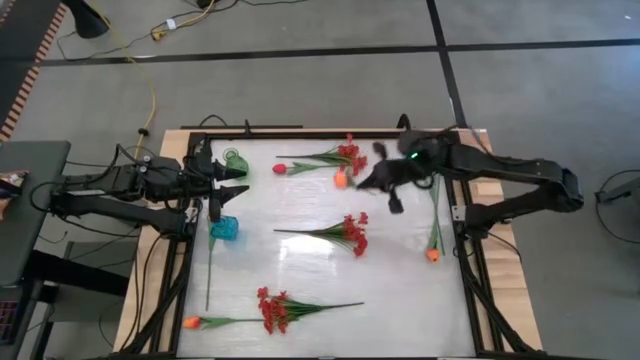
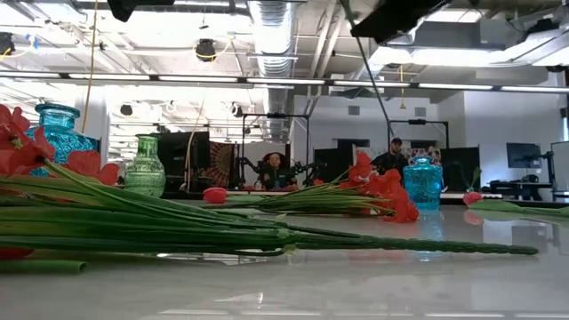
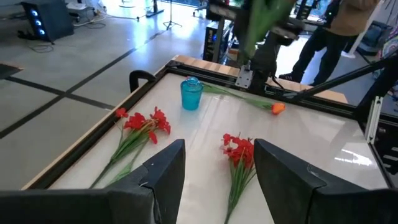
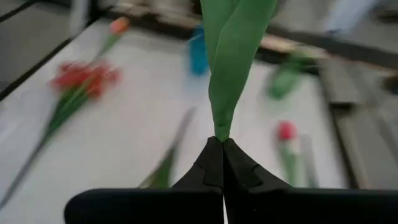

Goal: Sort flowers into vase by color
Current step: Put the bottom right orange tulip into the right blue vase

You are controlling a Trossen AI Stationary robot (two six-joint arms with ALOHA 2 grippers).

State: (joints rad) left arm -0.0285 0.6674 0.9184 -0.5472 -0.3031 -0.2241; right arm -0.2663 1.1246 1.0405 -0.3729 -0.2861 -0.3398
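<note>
The right gripper (image 4: 222,144) is clamped on a flower's green leaf (image 4: 233,56), lifted over the desk (image 1: 400,300). The left gripper (image 3: 214,168) hangs open, empty. Red sprays (image 1: 352,233) and tulips (image 1: 279,169) lie below; no vase (image 1: 224,229) appears filled, so sorting looks barely begun.

The table top (image 1: 400,300) is glossy white inside a black frame (image 1: 468,270) with pale wood edging. 3 bushy sprays (image 1: 352,233) are red on green stems. 1 tulip bud (image 1: 279,169) is red-pink; 3 buds (image 1: 432,256) are orange. 2 vases are turquoise, another vase (image 1: 235,159) green. The right gripper (image 4: 222,144) is black, pinching a green leaf (image 4: 231,56).
</note>
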